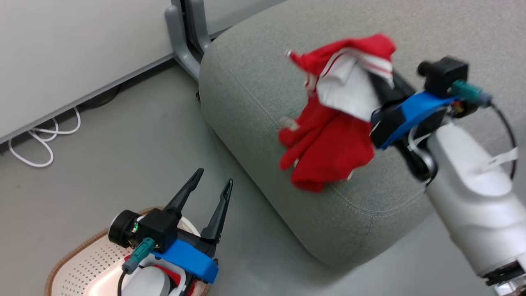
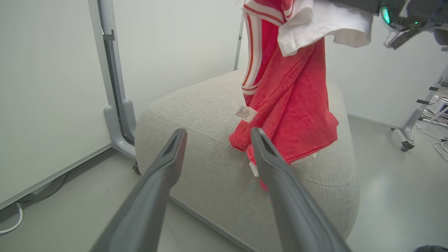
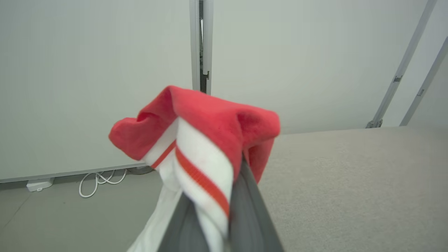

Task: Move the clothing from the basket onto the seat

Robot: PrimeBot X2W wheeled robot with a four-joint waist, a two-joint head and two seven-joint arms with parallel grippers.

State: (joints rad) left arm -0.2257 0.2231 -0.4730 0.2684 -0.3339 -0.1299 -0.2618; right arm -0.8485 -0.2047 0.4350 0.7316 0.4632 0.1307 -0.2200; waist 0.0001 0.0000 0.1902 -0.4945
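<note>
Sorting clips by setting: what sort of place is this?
Probably a lab or test room, not a home: white partition panels on metal feet, loose white cables on bare floor, a grey seat.

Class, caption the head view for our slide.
Right gripper, jaws shut, holds red clothing over the grey seat; left gripper, jaws open, hangs above the basket.

Red clothing [image 1: 328,139], white stripe trim, white panel: bunched, hanging above grey seat [image 1: 254,70] near its front corner. Cream perforated basket [image 1: 82,263], brown rim: on floor [image 1: 123,156], apart from seat.
</note>
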